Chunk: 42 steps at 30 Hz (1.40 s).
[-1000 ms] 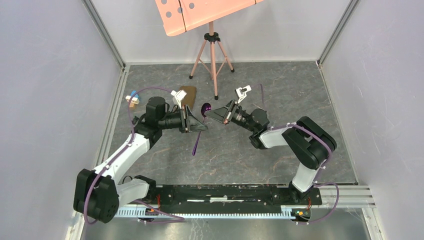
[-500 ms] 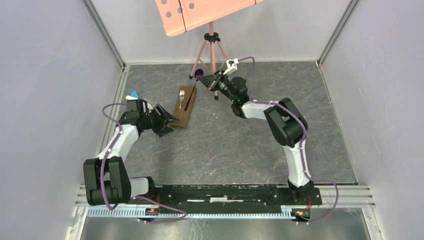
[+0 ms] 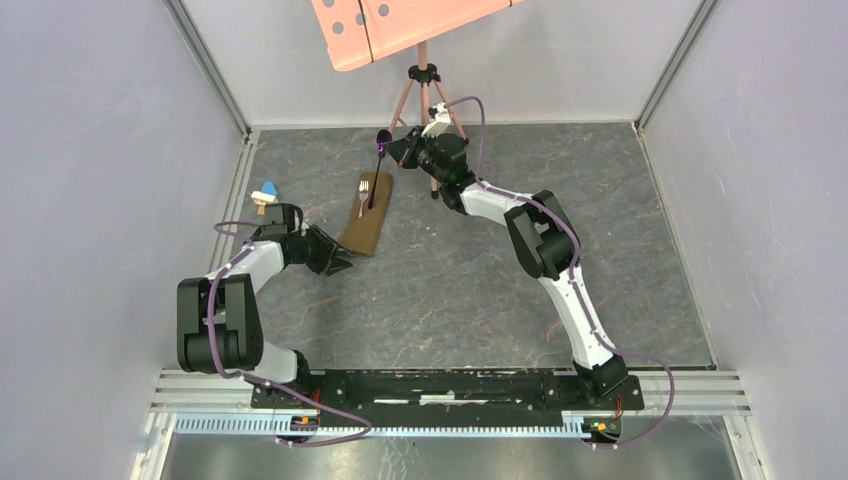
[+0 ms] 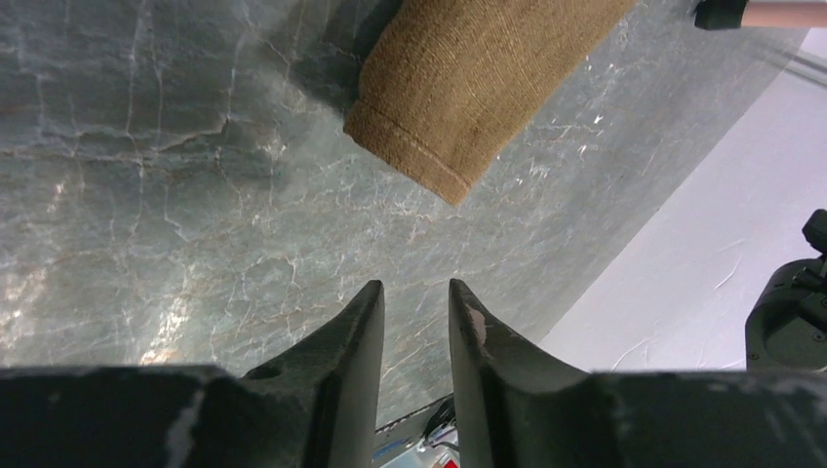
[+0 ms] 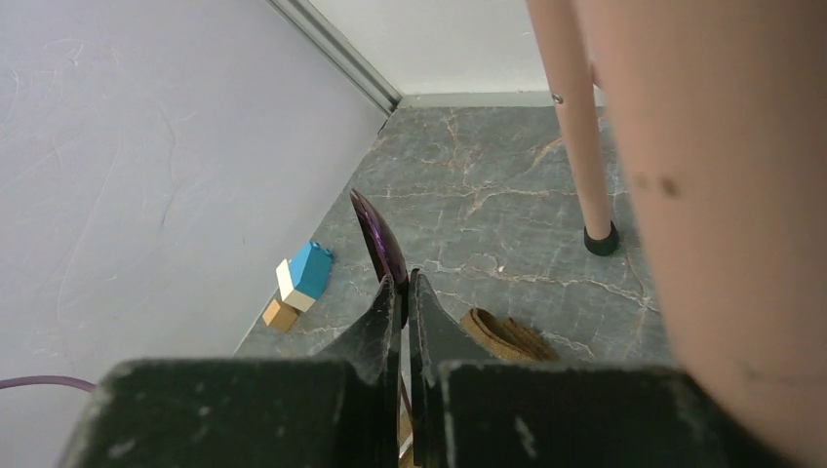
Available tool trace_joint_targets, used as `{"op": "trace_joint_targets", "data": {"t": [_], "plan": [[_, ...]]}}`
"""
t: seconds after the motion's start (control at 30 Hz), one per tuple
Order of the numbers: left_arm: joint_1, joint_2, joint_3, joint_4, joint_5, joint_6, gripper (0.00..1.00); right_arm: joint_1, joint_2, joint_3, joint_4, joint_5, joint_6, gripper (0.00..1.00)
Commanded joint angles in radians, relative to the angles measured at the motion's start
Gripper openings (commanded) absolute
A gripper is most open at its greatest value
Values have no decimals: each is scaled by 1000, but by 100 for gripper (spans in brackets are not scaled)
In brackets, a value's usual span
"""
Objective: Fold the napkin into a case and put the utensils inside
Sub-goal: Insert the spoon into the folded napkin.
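Observation:
The napkin lies folded as a narrow olive-brown case (image 3: 365, 220) left of centre; its near end shows in the left wrist view (image 4: 478, 78). A silver fork (image 3: 363, 187) pokes out of its far end. My right gripper (image 3: 398, 150) (image 5: 404, 290) is shut on the spoon, whose purple bowl (image 3: 383, 137) (image 5: 378, 244) points up. The spoon's thin handle slants down to the case's far end beside the fork; whether it is inside I cannot tell. My left gripper (image 3: 343, 264) (image 4: 414, 297) rests low just left of the case's near end, jaws apart, with nothing between them.
A pink tripod (image 3: 424, 110) stands right behind my right gripper, one leg (image 5: 580, 127) close beside it. A blue, white and tan toy block (image 3: 265, 194) (image 5: 300, 280) sits by the left wall. Walls close in left, back and right.
My right gripper has carried the spoon from the middle of the table to the far end of the case. The left arm has drawn back to the left, and its jaws now stand apart.

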Motion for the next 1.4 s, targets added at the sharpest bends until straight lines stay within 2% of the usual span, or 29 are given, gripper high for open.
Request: {"op": "trace_joint_targets", "data": {"t": [0.0,0.37,0.67,0.83,0.93,1.1,1.37], "plan": [[-2,47,-23,109,5,-67,34,-3,27,66,-45,-12,-9,0],[-11,125,-87,246,-6,-127,34,-9,15,23,-84,-67,124,0],[-13,125,-99,253,-14,-124,34,-10,-5,36,-205,-81,101,0],[-18,123,-97,253,-15,-116,34,-8,-35,-32,-167,-86,99,0],[-22,117,-96,244,-25,-85,39,-7,-65,-113,-103,-75,101,0],[-22,81,-117,288,-21,-90,42,2,-94,-191,-14,-87,93,0],[-21,52,-152,255,-57,-90,37,7,-108,-222,-21,-128,135,0]]}}
